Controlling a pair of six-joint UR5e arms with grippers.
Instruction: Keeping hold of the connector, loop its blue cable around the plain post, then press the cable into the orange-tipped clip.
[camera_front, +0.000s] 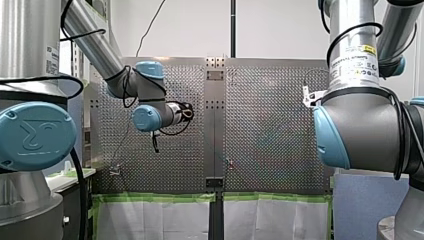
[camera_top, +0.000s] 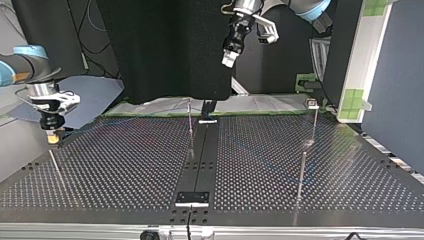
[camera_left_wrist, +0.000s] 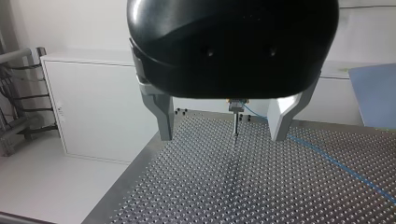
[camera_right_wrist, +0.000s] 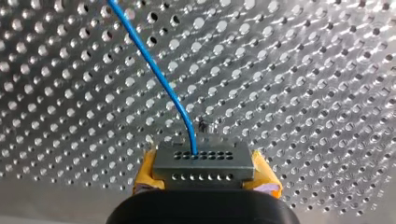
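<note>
My right arm comes in low at the top view's left, with the right gripper (camera_top: 51, 136) just above the table (camera_top: 125, 170) near its edge. Its yellow pads (camera_right_wrist: 144, 175) pinch the connector (camera_right_wrist: 204, 161). The blue cable (camera_right_wrist: 159, 79) leaves the connector's face and runs off over the holes. My left arm is raised high, the left gripper (camera_left_wrist: 224, 135) tilted down, fingers spread, holding nothing. Ahead of it stands a thin post (camera_left_wrist: 236, 123) with a blocky head; the cable runs past it across the table.

Opposite views over one shared table (camera_top: 125, 165)
</note>
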